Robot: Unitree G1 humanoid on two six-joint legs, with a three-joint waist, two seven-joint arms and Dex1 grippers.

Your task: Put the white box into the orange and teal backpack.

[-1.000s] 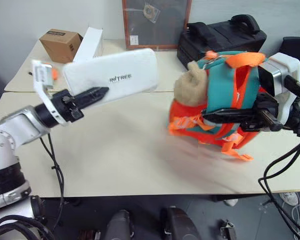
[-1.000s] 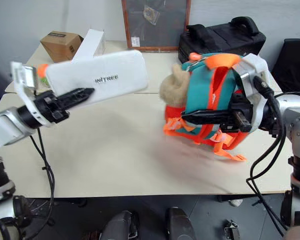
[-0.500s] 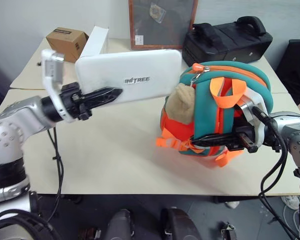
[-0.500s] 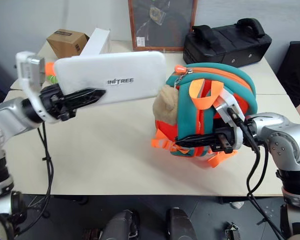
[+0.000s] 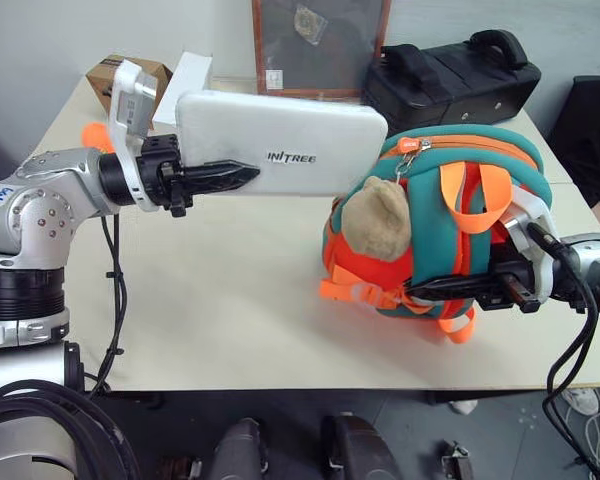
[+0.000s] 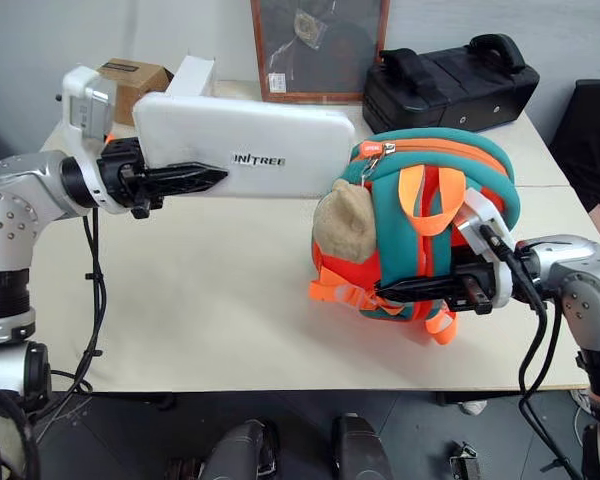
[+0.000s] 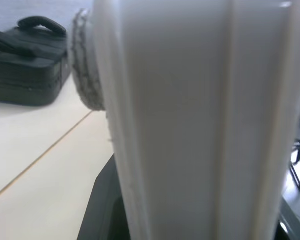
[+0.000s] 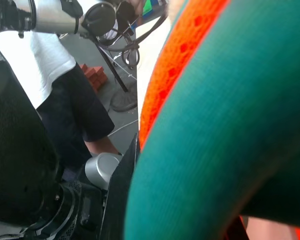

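Left eye: left pincer (image 5: 242, 176) clamped on the box (image 5: 280, 143), holding it level above the bench (image 5: 220, 300), far end just over the top of the backpack (image 5: 435, 235). Backpack upright on bench, bear (image 5: 376, 218) on its front. Right pincer (image 5: 420, 290) clenched on backpack's lower strap area.

Right eye: same layout; black bag (image 6: 450, 80), brown box (image 6: 135, 80) and white carton (image 6: 188, 76) at the back of bench.

L wrist: box edge (image 7: 200, 120) close up betw. the fingers, black bag (image 7: 27, 65) behind.

R wrist: teal/orange backpack fabric (image 8: 225, 125) up close; person (image 8: 75, 95) standing in bg.
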